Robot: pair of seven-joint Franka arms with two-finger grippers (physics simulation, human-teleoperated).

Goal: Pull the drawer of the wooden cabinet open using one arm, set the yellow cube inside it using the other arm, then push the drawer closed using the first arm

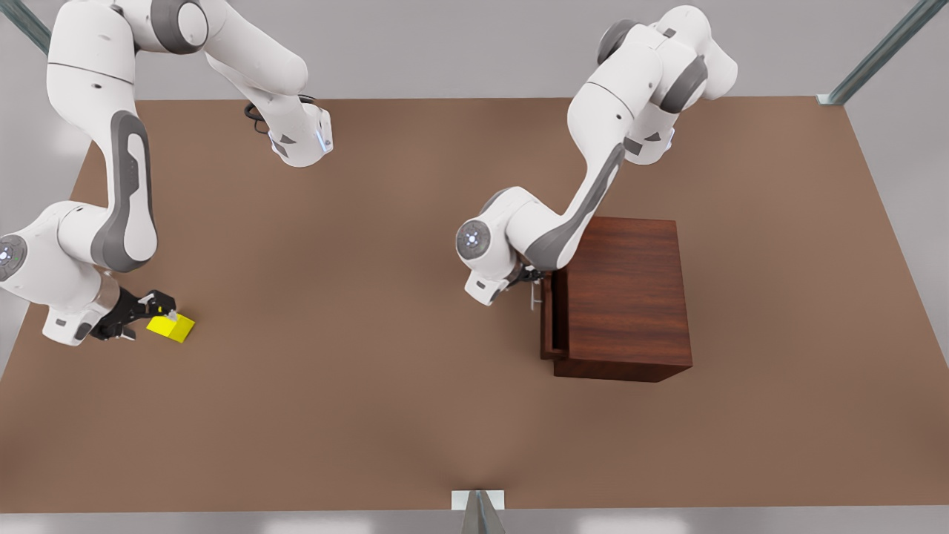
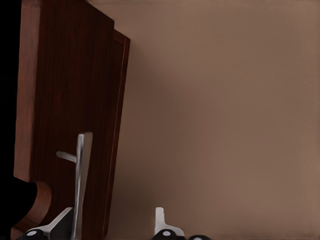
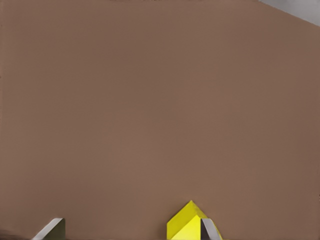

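Your left gripper (image 1: 535,285) sits spread around the drawer (image 1: 549,315) handle (image 2: 81,180); your right gripper (image 1: 157,310), fingers apart, doesn't yet bracket the yellow cube (image 1: 172,327).

Soft, even light from overhead fills the scene, laying only faint, diffuse shadows on the matte brown table (image 1: 371,386), with no glare, while the wooden cabinet (image 1: 630,297) shows a darker near side and, in the left wrist view, a black unlit strip runs beside it.

Front view looks down from overhead; wrist views sit close, near table (image 1: 385,415) level.
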